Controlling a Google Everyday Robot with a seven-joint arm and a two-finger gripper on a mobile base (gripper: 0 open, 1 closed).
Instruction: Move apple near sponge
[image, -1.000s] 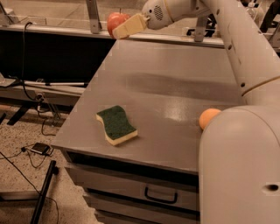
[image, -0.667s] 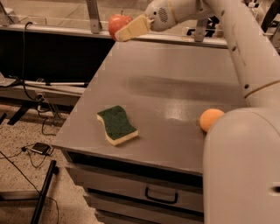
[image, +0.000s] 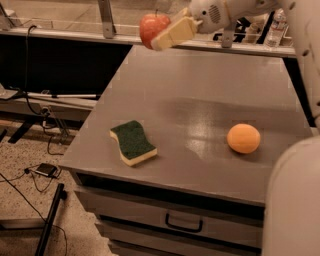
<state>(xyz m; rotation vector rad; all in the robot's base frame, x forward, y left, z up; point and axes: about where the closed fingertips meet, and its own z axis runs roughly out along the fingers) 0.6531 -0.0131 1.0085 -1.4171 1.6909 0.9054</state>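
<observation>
The red apple (image: 151, 27) is held in the air above the far left corner of the grey table (image: 210, 90). My gripper (image: 162, 34) is shut on the apple, its pale fingers (image: 175, 33) clasped against the apple's right side. The sponge (image: 132, 142), dark green on top with pale yellow foam below, lies near the table's front left edge, well in front of and below the apple.
A plain orange fruit (image: 243, 138) sits at the table's right. A drawer with a handle (image: 183, 225) is below the front edge. A water bottle (image: 276, 27) stands at the back right. My arm's white body (image: 295, 200) fills the lower right. Cables lie on the floor at left.
The gripper holding the apple has stayed near the far left corner, shifting slightly. My arm has moved aside slightly, so the orange shows more fully.
</observation>
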